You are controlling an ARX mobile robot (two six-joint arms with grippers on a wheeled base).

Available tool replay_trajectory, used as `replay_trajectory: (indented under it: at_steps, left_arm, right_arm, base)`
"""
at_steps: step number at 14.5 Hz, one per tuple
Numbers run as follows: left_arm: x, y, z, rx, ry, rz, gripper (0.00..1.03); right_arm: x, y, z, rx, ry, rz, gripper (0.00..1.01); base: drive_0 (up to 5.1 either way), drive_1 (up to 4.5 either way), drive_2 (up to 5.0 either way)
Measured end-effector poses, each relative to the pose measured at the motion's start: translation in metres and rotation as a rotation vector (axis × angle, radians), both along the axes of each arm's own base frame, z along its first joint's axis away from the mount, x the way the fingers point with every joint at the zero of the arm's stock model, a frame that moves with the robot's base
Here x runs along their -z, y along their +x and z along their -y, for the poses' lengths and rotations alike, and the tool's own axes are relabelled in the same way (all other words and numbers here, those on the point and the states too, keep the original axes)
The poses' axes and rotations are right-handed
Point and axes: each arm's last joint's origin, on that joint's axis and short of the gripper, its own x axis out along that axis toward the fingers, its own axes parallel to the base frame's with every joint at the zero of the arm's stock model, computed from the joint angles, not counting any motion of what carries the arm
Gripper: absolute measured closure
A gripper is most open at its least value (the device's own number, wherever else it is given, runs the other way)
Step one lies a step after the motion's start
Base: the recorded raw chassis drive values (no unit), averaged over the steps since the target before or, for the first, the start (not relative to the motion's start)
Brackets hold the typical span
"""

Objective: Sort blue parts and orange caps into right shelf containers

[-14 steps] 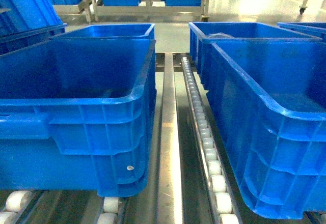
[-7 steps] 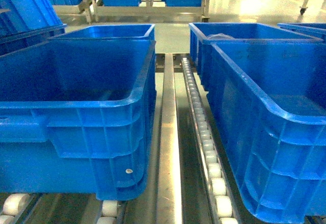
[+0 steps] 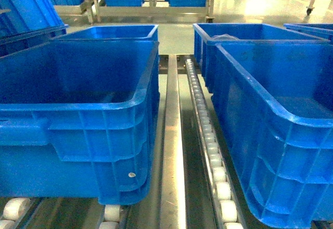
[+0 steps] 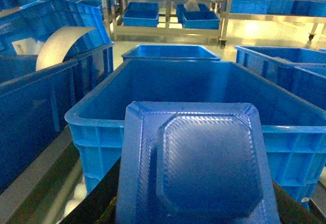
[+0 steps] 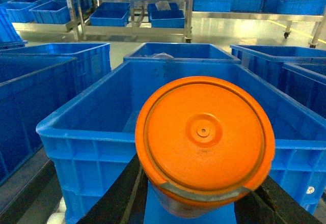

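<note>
An orange cap point(image 5: 205, 142), round with a small hub at its centre, fills the right wrist view, held up between the dark right fingers point(image 5: 122, 193) that flank it at the bottom corners; how tightly they close on it cannot be told. Just beyond the cap stands a blue crate point(image 5: 97, 132), open and ribbed, with a second crate point(image 5: 181, 51) behind it.

In the left wrist view a blue part point(image 4: 196, 163), a flat square piece with clipped corners and a raised textured centre, sits between the dark left fingers point(image 4: 94, 203); their grip is likewise hidden. It faces another open crate point(image 4: 168, 127).

The head view shows neither arm: four crates in two rows, the near left crate point(image 3: 104, 130) and near right crate point(image 3: 270, 145) divided by a metal rail point(image 3: 173, 151) and a line of white rollers point(image 3: 210, 145). Metal racks point(image 3: 151, 5) holding more blue bins stand across the floor.
</note>
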Motion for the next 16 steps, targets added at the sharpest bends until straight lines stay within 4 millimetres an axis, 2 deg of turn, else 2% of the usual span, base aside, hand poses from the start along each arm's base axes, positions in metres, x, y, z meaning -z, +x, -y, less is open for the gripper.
replay_trajectory:
  at_steps: [15, 16]
  left_arm:
    - [0.0000, 0.0000, 0.0000, 0.000, 0.000, 0.000, 0.60]
    - [-0.0038, 0.0005, -0.0003, 0.036, 0.009, 0.039, 0.60]
  right_arm:
    - [0.0000, 0.0000, 0.0000, 0.000, 0.000, 0.000, 0.60]
    - [-0.0039, -0.0003, -0.0001, -0.020, -0.024, 0.046, 0.60]
  base:
    - [0.0, 0.00, 0.0]
    - [0.0, 0.00, 0.0]
